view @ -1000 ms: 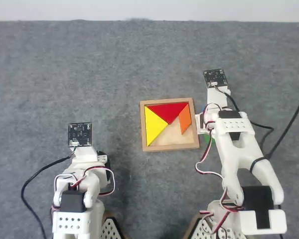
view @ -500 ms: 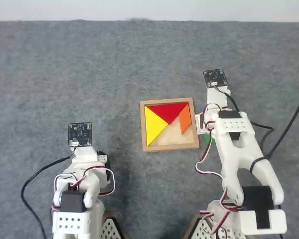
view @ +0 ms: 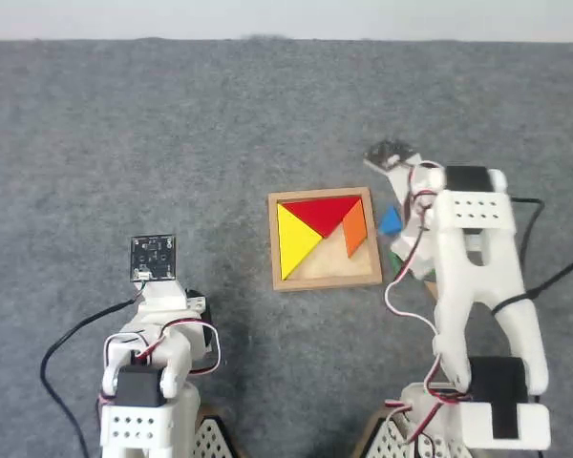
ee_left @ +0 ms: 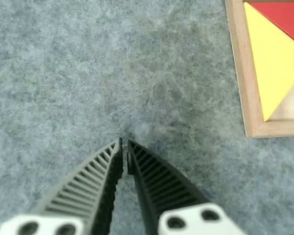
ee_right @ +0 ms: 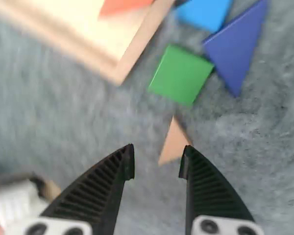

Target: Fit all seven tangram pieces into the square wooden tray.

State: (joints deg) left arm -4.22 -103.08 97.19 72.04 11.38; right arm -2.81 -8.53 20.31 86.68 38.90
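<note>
Wood shows bare across the near part of the square wooden tray (view: 329, 282). Why?

Because only three pieces are seated. A large red triangle (view: 320, 212), a large yellow triangle (view: 294, 243) and an orange piece (view: 354, 229) lie edge to edge against the tray's far and side rims. My guess is they are packed tight so that one open patch is left for the others.

Where are the other four?

They lie loose on the grey felt table (view: 172, 143), clustered just off the tray's corner on the right arm's side. A light blue piece is nearest the rim, with a dark blue triangle (ee_right: 235, 46) and a green square beside it. A small tan triangle (ee_right: 173, 142) is farthest from the tray.

And the right end effector (ee_right: 157, 164)?

Its fingers are apart with nothing between them. It hangs over the tan triangle, which sits just ahead of the tips, so it looks lined up for that piece.

The left end effector (ee_left: 124, 144)?

Its fingers are pressed together on nothing, low over bare felt, well apart from the tray's rim. I'd say it is parked out of the way.

What differs from a second ago?

The right arm has swung up and away from the tray's rim, so more of the light blue piece is uncovered from above. The left arm and the three seated pieces are unchanged.
</note>
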